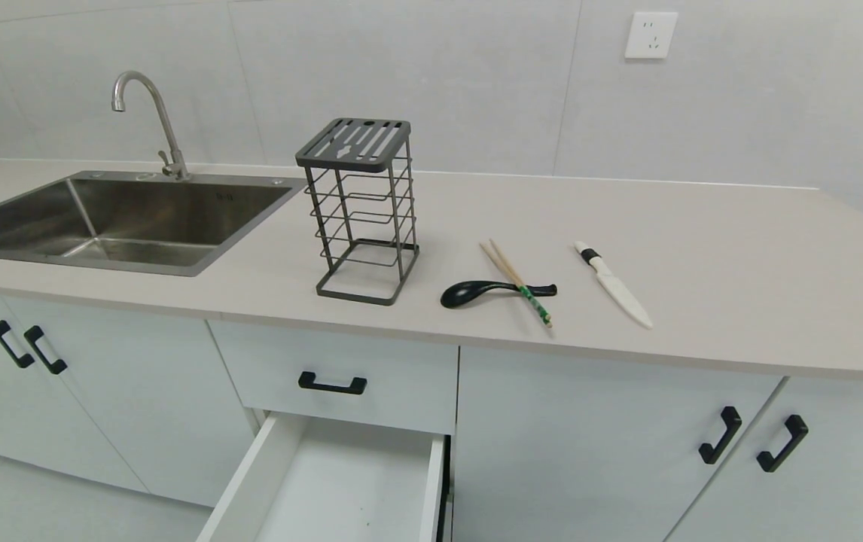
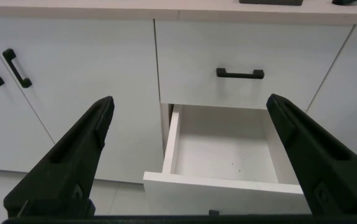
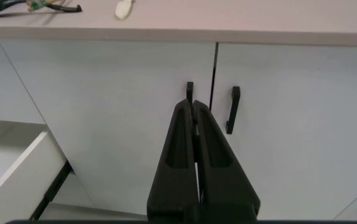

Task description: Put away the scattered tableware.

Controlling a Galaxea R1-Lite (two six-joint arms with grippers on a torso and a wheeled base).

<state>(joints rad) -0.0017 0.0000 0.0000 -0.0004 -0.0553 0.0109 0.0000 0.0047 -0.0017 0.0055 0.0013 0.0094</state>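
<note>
A black spoon point(image 1: 492, 290) lies on the beige countertop point(image 1: 702, 248) with a pair of wooden chopsticks point(image 1: 516, 281) with green tips crossing its handle. A white knife point(image 1: 614, 285) with a black band lies to their right. A dark wire rack point(image 1: 362, 207) stands left of them. My left gripper point(image 2: 190, 112) is open, low in front of the pulled-out white drawer point(image 2: 225, 155). My right gripper point(image 3: 195, 121) is shut on nothing, low in front of the cabinet doors point(image 3: 278, 124). The spoon end point(image 3: 4, 7) and knife tip point(image 3: 123, 9) peek over the counter edge in the right wrist view.
A steel sink point(image 1: 115, 218) with a tap point(image 1: 149, 113) sits at the left of the counter. The open drawer point(image 1: 333, 489) juts out below the counter middle. Black handles point(image 1: 751, 440) stick out from the cabinet doors. A wall socket point(image 1: 651, 35) is high up.
</note>
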